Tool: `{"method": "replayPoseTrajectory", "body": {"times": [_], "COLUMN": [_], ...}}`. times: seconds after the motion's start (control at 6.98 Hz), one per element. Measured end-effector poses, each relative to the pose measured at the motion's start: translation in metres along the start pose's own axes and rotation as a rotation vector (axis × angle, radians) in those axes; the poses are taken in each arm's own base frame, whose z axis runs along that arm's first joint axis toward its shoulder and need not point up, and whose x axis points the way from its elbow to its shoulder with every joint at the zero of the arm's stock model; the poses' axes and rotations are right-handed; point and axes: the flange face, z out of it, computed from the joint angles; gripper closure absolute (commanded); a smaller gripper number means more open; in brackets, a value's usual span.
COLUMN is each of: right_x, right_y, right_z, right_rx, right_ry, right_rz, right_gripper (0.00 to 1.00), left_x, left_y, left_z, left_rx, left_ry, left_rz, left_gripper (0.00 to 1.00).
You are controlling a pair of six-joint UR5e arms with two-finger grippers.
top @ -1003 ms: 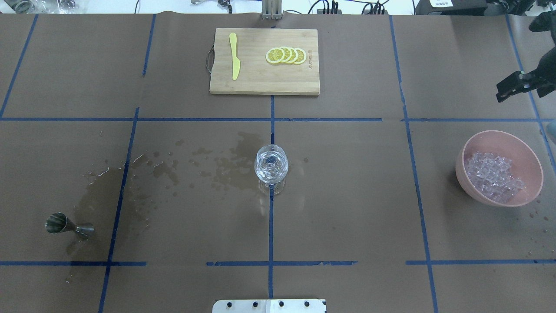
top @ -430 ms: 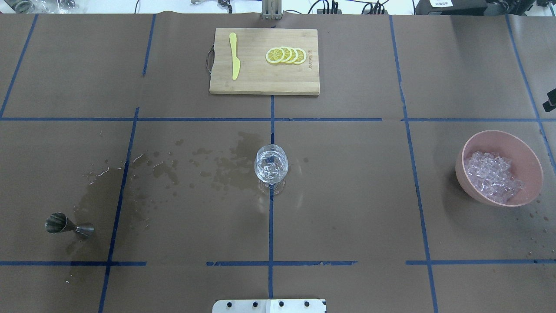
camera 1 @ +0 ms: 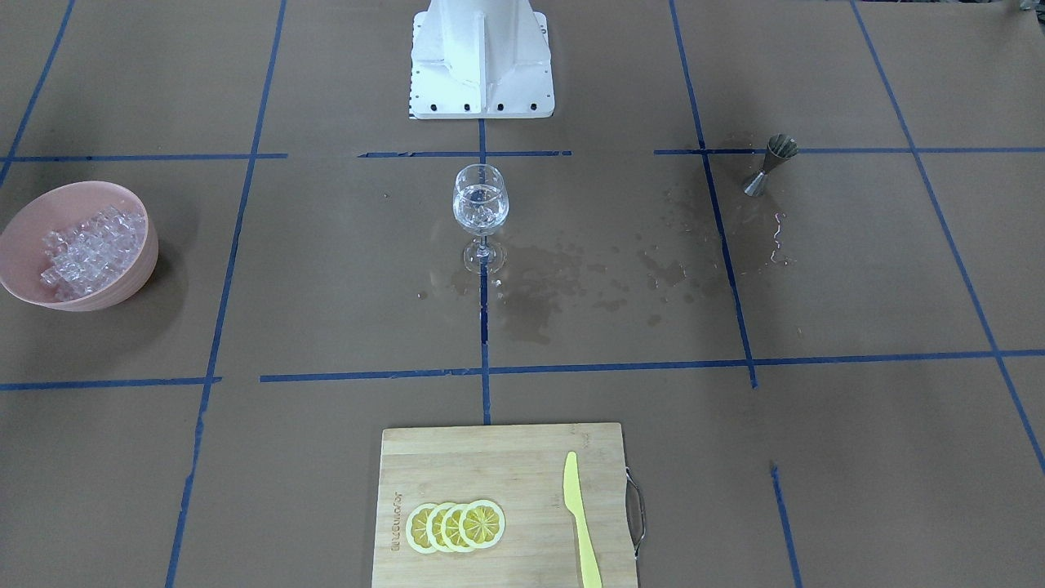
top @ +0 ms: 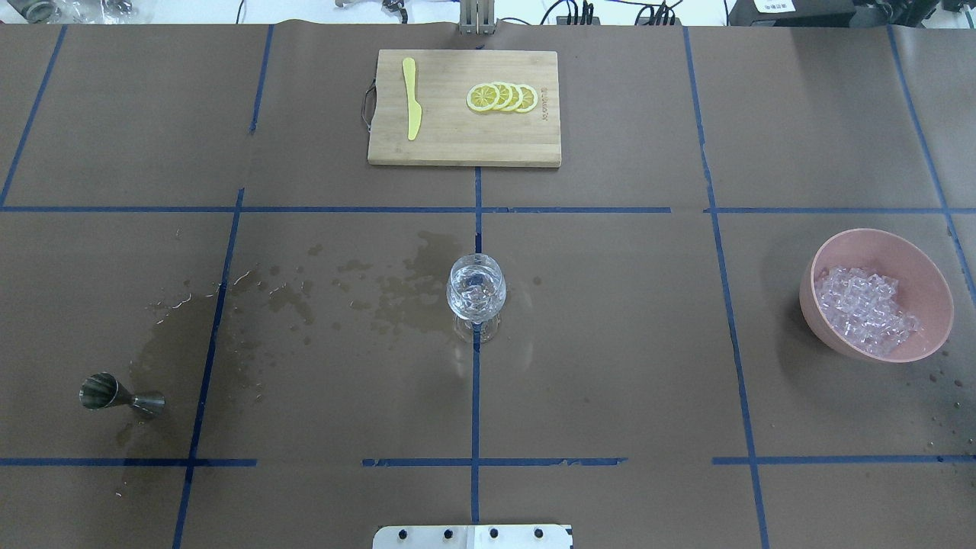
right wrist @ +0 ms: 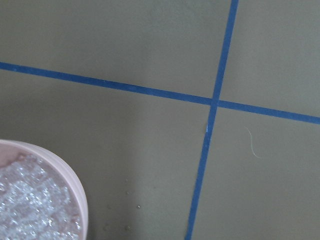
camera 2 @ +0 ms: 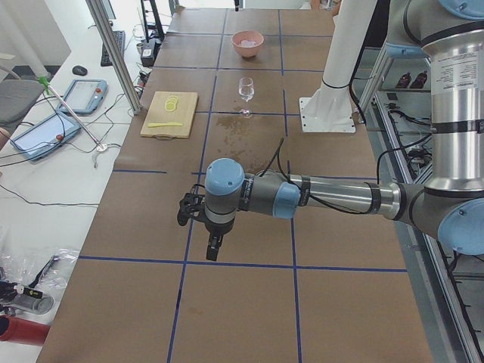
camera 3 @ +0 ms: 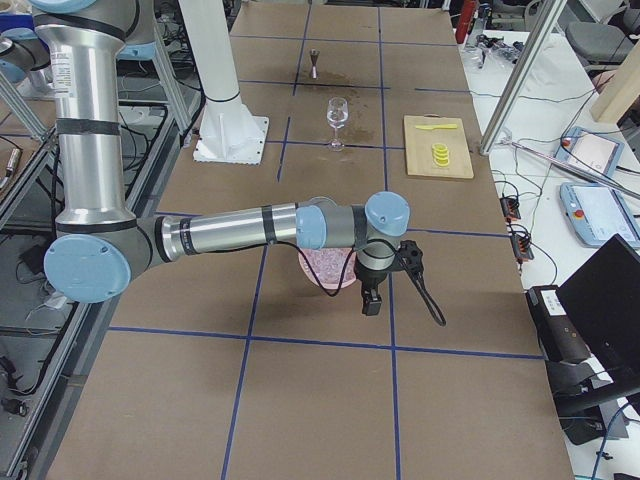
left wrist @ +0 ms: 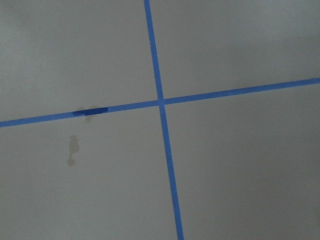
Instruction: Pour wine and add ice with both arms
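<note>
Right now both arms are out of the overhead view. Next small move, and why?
Probably nothing beyond parking at home and stopping. The wine glass stands upright holding clear wine and what look like ice cubes. The jigger stands on the table. The left gripper and right gripper hang over the table's ends, so the job looks done.

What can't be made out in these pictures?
Left gripper: exterior left only, too small; open or shut unclear.
Right gripper: exterior right only; likewise unclear.
Pink bowl: exterior right, mostly hidden by the right arm.
Wine glass: front view, clear contents too small to separate.
</note>
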Motion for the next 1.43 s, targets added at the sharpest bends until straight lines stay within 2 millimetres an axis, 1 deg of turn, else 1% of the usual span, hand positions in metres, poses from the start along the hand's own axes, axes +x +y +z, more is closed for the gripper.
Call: {"method": "replayPoseTrajectory", "body": {"times": [0.14, 0.29, 0.43, 0.72, 1.0, 1.43], "right_x": [0.023, 0.033, 0.037, 0.038, 0.035, 0.034], "right_y": [0.006, 0.008, 0.007, 0.005, 0.004, 0.006], "right_z": [0.01, 0.014, 0.015, 0.015, 0.011, 0.009], "right_rx": [-0.019, -0.024, -0.025, -0.025, -0.015, 0.01], "right_ry": [-0.028, -0.053, -0.061, -0.061, -0.054, -0.042], "right_rz": [0.005, 0.014, 0.022, 0.063, 0.069, 0.046], "right_gripper": [0.0, 0.0, 0.0, 0.0, 0.0, 0.0], "left_x": [-0.002, -0.004, -0.008, -0.012, -0.011, -0.015], "left_y": [0.0, 0.003, 0.01, 0.025, 0.037, 0.044], "left_z": [-0.002, 0.0, 0.003, 0.01, 0.014, 0.02], "left_rx": [-0.001, -0.01, -0.022, -0.047, -0.059, -0.067], "left_ry": [-0.023, -0.03, -0.032, -0.012, 0.039, 0.055], "left_rz": [-0.002, -0.01, -0.021, -0.043, -0.059, -0.067], "left_gripper": [0.0, 0.0, 0.0, 0.0, 0.0, 0.0]}}
